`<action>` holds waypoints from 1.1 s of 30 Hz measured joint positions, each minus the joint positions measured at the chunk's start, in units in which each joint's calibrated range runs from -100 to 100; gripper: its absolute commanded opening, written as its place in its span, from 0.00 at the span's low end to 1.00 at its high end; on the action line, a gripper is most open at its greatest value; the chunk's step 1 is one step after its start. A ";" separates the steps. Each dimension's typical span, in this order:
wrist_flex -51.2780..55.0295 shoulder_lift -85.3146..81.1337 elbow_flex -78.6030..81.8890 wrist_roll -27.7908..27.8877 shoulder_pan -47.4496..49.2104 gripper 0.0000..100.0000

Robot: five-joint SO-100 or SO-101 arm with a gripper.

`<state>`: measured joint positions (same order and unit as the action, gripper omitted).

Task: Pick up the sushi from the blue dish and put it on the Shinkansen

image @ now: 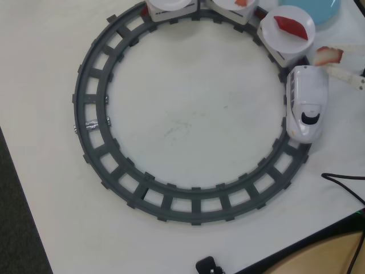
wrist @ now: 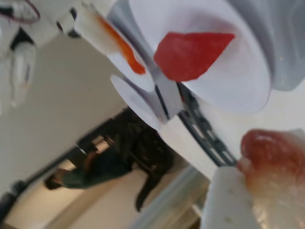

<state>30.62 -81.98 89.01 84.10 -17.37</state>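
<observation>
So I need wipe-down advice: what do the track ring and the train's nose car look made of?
Grey ring track: apparently moulded plastic, matte, with uniform colour and crisp ties. The Shinkansen: likely hard plastic, glossy white, its shell catching highlights around the black windshield.

Gripper [image: 336,61]: enters overhead view from right edge, upper right of frame; white fingers [image: 349,77] closed around sushi [image: 329,55], held aloft.

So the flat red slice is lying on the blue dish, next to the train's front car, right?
Not quite. In the overhead view the flat red slice lies on a white round plate carried just behind the Shinkansen, not on the blue dish, which sits beyond it at the top edge. The wrist view also shows the slice on white.
</observation>
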 measured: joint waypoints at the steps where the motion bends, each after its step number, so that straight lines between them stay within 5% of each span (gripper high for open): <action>1: 0.00 0.00 0.00 0.84 0.24 0.02; 33: -10.24 2.95 -3.78 7.16 0.63 0.02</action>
<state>20.38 -79.03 85.23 91.27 -16.74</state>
